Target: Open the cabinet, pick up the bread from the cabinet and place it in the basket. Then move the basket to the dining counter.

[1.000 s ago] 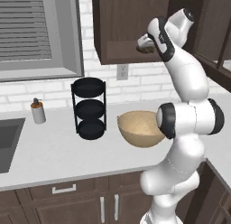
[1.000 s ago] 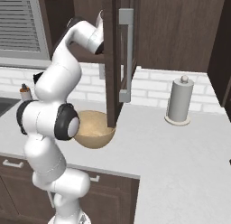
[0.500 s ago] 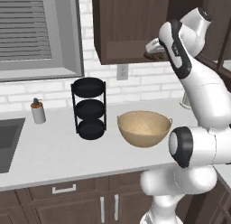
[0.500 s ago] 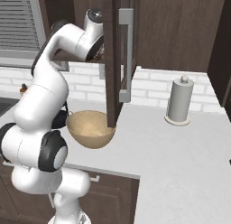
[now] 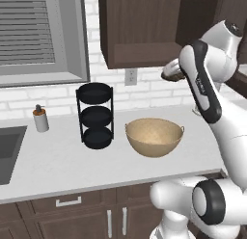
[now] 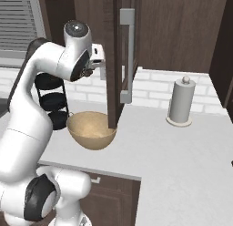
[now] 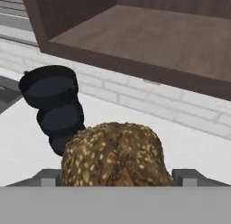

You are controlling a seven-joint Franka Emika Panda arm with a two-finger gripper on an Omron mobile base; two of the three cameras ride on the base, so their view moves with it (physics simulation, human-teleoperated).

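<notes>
White arm risen from the base, elbow bent high, forearm angled up toward the underside of the dark brown wooden wall cabinet, with the two-finger gripper up just below and in front of the cabinet's lower edge. Jaws spread wide, one grey finger tip either side of the small dark brown lumpy bread, speckled with pale seeds; bread sitting between the tips and held there. In the left base view, bread seen as a dark lump at the hand, above and to the right of the tan round bowl-shaped basket.

Basket resting upright on the grey-white worktop, well apart from the gripper, just right of the black three-tier round rack. Cabinet door swung open, its edge with the long vertical metal bar handle standing just beside the hand on its right in the right base view. Bare wooden shelf visible in the hand view. Open air between hand and basket rim. White paper-towel roll on a stand farther right, small soap bottle far left near the sink edge.
</notes>
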